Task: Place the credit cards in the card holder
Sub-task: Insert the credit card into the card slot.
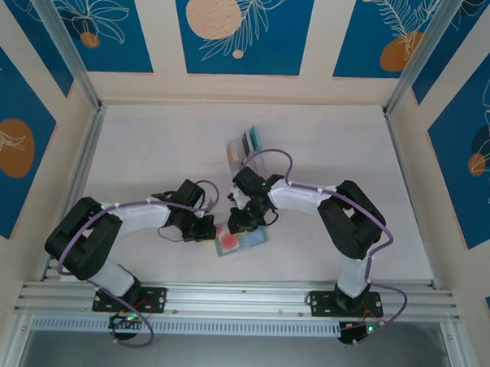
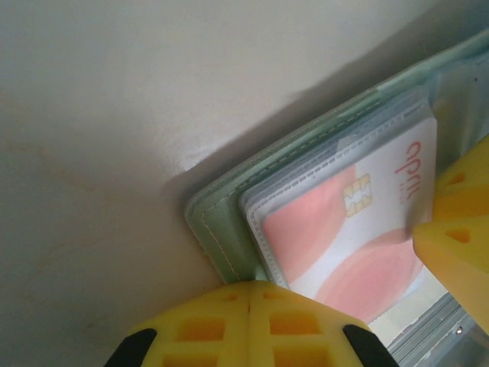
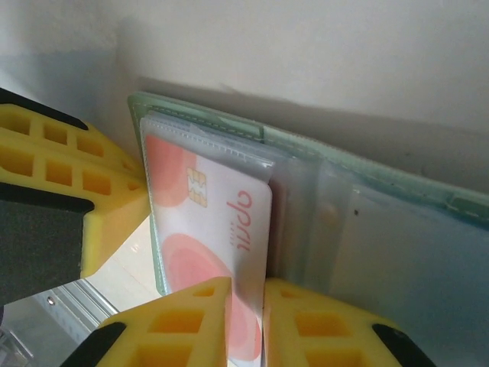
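The sage-green card holder lies open on the table between the two arms, its clear pockets facing up. A white credit card with pink circles sits partly inside the left-hand pocket. My right gripper is slightly open at this card's free end. The same card lies next to the card holder's stitched corner in the left wrist view. My left gripper is shut, its tips against that corner's edge. From above, the left gripper and right gripper meet over the card.
A clear plastic rack holding more cards stands behind the arms, toward the table's middle. A metal rail runs along the near edge. Patterned walls enclose the table on three sides.
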`<state>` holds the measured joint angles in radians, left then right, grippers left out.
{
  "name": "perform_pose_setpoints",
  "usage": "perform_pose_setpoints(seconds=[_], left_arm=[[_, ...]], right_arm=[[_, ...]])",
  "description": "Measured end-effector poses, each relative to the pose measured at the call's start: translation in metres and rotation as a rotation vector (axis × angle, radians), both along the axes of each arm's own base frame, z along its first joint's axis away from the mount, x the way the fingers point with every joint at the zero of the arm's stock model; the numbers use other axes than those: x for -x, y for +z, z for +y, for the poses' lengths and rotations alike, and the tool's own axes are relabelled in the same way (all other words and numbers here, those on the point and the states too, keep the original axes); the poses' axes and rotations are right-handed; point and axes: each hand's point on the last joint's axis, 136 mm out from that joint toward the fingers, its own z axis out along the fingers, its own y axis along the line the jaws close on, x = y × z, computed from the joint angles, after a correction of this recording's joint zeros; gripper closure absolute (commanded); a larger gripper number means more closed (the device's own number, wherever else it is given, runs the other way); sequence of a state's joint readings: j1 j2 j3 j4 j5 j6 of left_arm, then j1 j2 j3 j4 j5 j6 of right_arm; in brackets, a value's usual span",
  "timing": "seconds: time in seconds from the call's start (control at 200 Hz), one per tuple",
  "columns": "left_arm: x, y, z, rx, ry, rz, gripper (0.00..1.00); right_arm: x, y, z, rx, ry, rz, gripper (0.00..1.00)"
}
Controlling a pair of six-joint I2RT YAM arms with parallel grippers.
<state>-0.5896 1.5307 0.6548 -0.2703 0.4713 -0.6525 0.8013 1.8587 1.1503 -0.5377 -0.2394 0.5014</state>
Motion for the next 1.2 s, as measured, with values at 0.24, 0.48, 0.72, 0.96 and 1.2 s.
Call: perform_pose_setpoints(seconds=[0.24,0.48,0.72,0.96,1.2], left_arm=[[0.0,0.0,0.0,0.0,0.0,0.0,1.0],[0.0,0.0,0.0,0.0,-0.001,0.0,1.0],[0.0,0.0,0.0,0.0,-0.007,-0.005,1.0],[0.0,0.001,0.0,0.001,-0.013,-0.011,1.0],[0.0,0.001,0.0,0.001,-0.023,-0.017,1.0]], right_arm=[[-0.001,-0.001,0.0,0.001,-0.004,0.001,0.75],[-0.002,-0.002,-0.004,0.02,-0.004,-0.005,0.65],[-0.01,0.002,-0.007,0.046,-0.006,-0.032,0.6],[-0.013,0.01,-0.015,0.064,-0.001,-0.061,0.51],[-0.026,0.025,-0.027,0.069,-0.018,-0.113,0.48]])
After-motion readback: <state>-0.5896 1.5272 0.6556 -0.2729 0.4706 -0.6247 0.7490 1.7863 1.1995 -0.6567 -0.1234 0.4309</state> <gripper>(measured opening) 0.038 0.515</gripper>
